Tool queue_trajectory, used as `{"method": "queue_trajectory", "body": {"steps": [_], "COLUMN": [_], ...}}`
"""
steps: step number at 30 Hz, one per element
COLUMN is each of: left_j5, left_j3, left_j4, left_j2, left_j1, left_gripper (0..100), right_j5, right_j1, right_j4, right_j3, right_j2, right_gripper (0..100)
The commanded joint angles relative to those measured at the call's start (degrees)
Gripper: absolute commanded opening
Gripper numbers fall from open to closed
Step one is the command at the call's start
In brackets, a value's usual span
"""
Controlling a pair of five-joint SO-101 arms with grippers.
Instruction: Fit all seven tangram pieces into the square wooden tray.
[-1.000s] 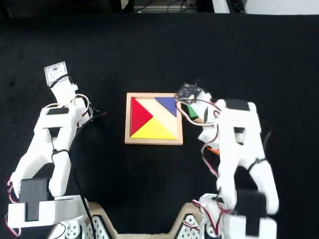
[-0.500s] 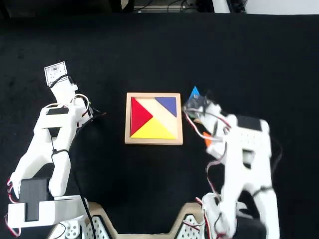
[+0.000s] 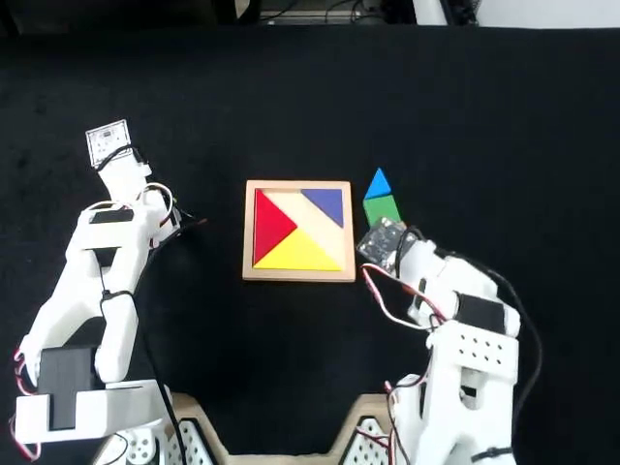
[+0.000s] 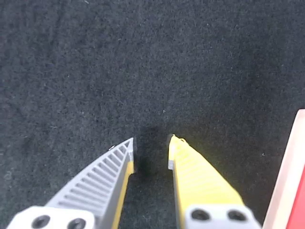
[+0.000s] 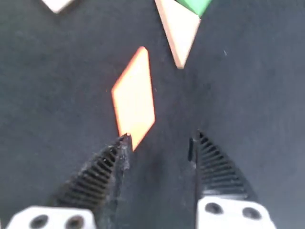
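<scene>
High view: the tray (image 3: 298, 277) on the counter (image 3: 484, 116) held red, yellow and blue pieces; a green piece (image 3: 382, 208) lay just beside it. The print on a white tag (image 3: 108, 142) was too small to read.
Left wrist view: the left jaws stood slightly apart, empty.
Right wrist view: the right jaws were parted, empty, with an orange piece (image 5: 134, 98) at one tip.

Bare tabletop (image 5: 248, 71) shows between the right claw's (image 5: 161, 139) spread fingers. An orange parallelogram (image 5: 133, 102) lies at one fingertip, a green piece (image 3: 381, 209) just beyond, the tray (image 3: 298, 275) beside it.

The wooden tray (image 3: 298, 278) on the bench (image 3: 484, 116) holds a red triangle (image 3: 270, 226), yellow triangle (image 3: 302, 254) and dark blue piece (image 3: 326, 203); at its 2 o'clock, a light blue triangle (image 3: 378, 183) touches a green piece (image 3: 381, 209); the right arm (image 3: 465, 329) stands at its 5 o'clock.
</scene>
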Motion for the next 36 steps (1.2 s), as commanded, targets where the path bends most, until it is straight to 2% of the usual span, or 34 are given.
{"method": "queue_trajectory", "body": {"steps": [1,7,15,25,36], "left_j5": [-0.5,-0.5,-0.5,-0.5,-0.5], "left_j3": [-0.5,-0.5,-0.6,-0.8,-0.7], "left_j4": [-1.0,-1.0,-1.0,-1.0,-1.0], "left_j2": [-0.2,-0.2,-0.2,-0.2,-0.2], "left_j1": [-0.2,-0.3,-0.2,-0.2,-0.2], "left_gripper": [13,13,13,13,13], "right_j5": [-0.8,-1.2,-1.2,-1.2,-1.2], "right_j1": [-2.6,-3.1,-3.3,-3.3,-4.4], "right_j4": [2.5,8.5,-0.2,-6.0,-6.2], "right_j3": [-4.9,-16.5,-19.4,-19.4,-19.4], "right_j2": [3.8,20.1,38.7,40.7,43.6], "right_gripper": [21.0,20.9,20.9,20.9,20.8]}}
